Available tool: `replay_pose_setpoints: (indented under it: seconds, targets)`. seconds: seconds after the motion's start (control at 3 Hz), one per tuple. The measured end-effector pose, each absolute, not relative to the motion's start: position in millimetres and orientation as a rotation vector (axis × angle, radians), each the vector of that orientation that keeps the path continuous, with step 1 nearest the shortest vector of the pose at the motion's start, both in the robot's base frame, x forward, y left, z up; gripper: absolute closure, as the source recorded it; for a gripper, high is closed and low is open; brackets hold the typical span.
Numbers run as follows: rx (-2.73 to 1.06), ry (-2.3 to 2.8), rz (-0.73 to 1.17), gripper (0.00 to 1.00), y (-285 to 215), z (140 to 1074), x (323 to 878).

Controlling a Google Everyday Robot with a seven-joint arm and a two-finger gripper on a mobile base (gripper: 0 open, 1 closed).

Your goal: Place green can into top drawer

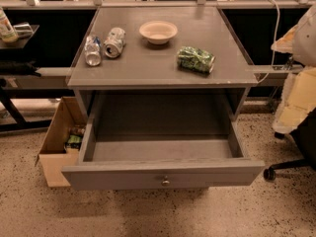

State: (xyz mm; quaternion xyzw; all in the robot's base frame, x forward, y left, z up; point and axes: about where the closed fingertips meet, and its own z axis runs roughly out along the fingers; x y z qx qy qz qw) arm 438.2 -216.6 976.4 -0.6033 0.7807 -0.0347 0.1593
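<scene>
Green can (196, 59) is bound for the top drawer (163, 174), which stands pulled open at lower centre. The can lies on its side on the tabletop (148, 73), right of centre. Its dented sides could slip or roll, and 2 silver cans (103, 46) at upper left invite a wrong pick. Gripper is at the right edge of the frame, open.

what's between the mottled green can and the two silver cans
Camera view: a shallow cream bowl sits between them, slightly farther back on the grey tabletop; the gripper is in view at the right edge.
</scene>
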Motion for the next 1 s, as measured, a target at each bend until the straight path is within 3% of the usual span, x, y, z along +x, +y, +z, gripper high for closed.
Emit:
replay_pose_setpoints:
  seconds: [0.33,1.0]
  targets:
    - [-1.710,2.226,-0.089,0.00,-217,976,444]
    - [-1.565,2.182,0.100,0.00,-205,942,532]
